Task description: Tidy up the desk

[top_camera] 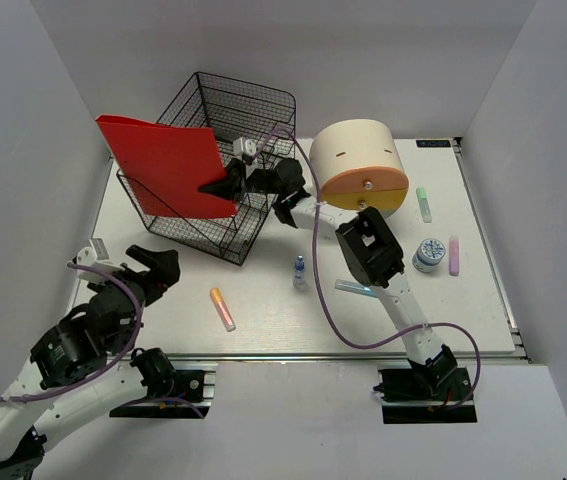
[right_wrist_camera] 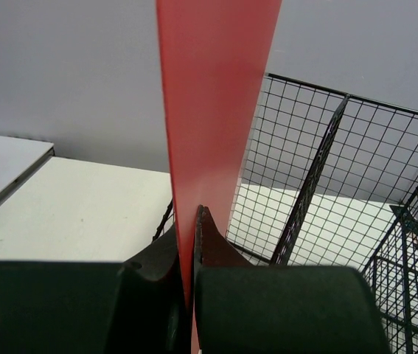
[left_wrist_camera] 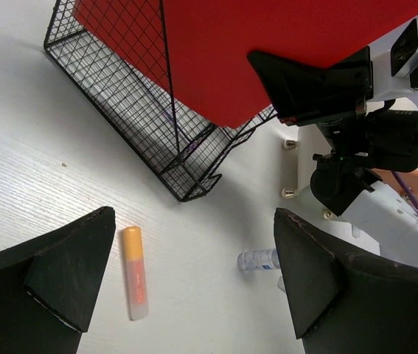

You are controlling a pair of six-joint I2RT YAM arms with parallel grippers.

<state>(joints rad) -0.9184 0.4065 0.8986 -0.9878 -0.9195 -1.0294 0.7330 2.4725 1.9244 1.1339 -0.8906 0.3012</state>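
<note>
The right gripper (top_camera: 219, 185) is clamped on the right edge of a red sheet (top_camera: 163, 165). The sheet stands on edge, partly inside the black wire mesh tray (top_camera: 253, 110) at the far left corner of the desk (top_camera: 263, 330). A round beige drawer unit (top_camera: 358, 160) sits by the far edge, just right of the tray. A green marker (top_camera: 423, 204), a pink marker (top_camera: 454, 254) and a small round tub (top_camera: 428, 254) lie toward the right edge. A small bottle (top_camera: 300, 272) and an orange marker (top_camera: 223, 308) rest nearer the near edge. The left gripper (top_camera: 158, 265) hovers over the near left corner.

Nothing legible — print on the round tin (top_camera: 428, 253) and a dark label (top_camera: 433, 143) on the desk (top_camera: 273, 335) are blurred.
</note>
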